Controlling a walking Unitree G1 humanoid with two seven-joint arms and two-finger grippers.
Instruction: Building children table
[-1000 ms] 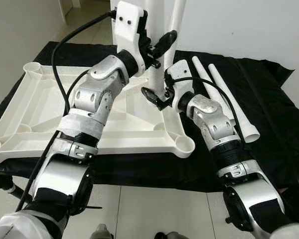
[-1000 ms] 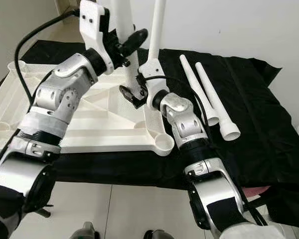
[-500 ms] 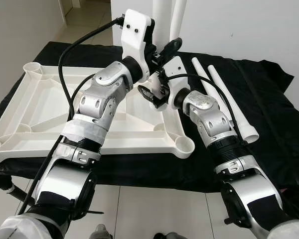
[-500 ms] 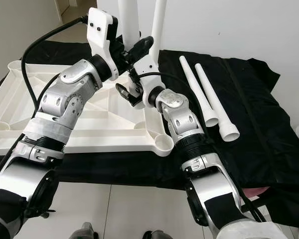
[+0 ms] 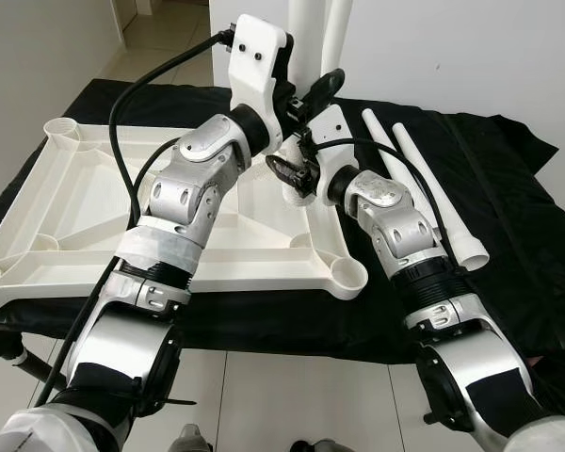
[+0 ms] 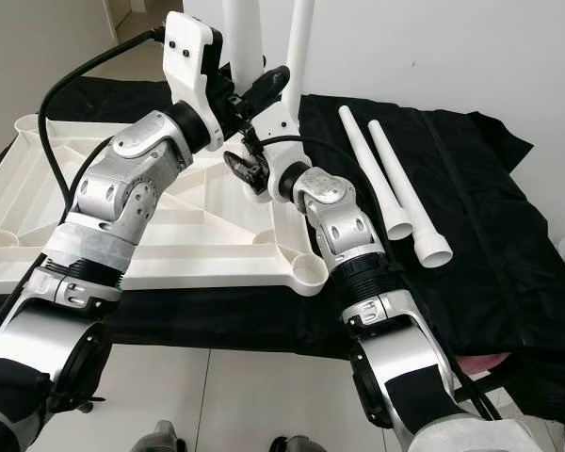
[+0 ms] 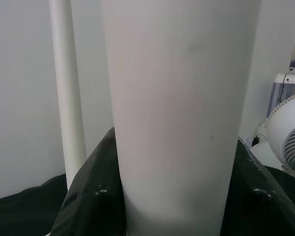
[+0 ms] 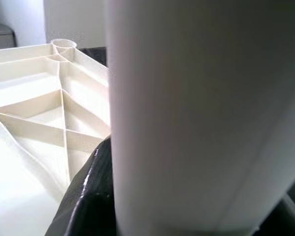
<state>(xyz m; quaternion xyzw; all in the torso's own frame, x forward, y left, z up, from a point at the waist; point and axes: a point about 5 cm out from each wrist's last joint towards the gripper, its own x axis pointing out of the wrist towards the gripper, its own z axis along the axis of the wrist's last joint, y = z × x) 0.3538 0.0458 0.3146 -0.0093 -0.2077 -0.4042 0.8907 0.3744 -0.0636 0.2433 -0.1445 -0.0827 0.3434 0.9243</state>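
The white tabletop [image 5: 94, 207] lies upside down on a black cloth. A thick white leg [image 5: 306, 28] is held upright in the air over the tabletop, and a thinner leg [image 5: 337, 28] stands just behind it. My left gripper [image 5: 306, 99] is shut on the thick leg higher up. My right gripper [image 5: 297, 179] is shut on the same leg lower, near its lower end. In the left wrist view the leg [image 7: 177, 123] sits between the black fingers, and in the right wrist view the leg [image 8: 201, 123] does too, with the tabletop ribs [image 8: 34, 98] beside it.
Two loose white legs [image 5: 433, 198] lie side by side on the black cloth [image 5: 518, 217] to the right of the tabletop. A white wall stands close behind. A white fan [image 7: 287, 142] is off to one side. Tiled floor [image 5: 292, 395] runs along the front edge.
My right gripper has closed in on the thick leg. My left arm has shifted slightly right while holding the leg.
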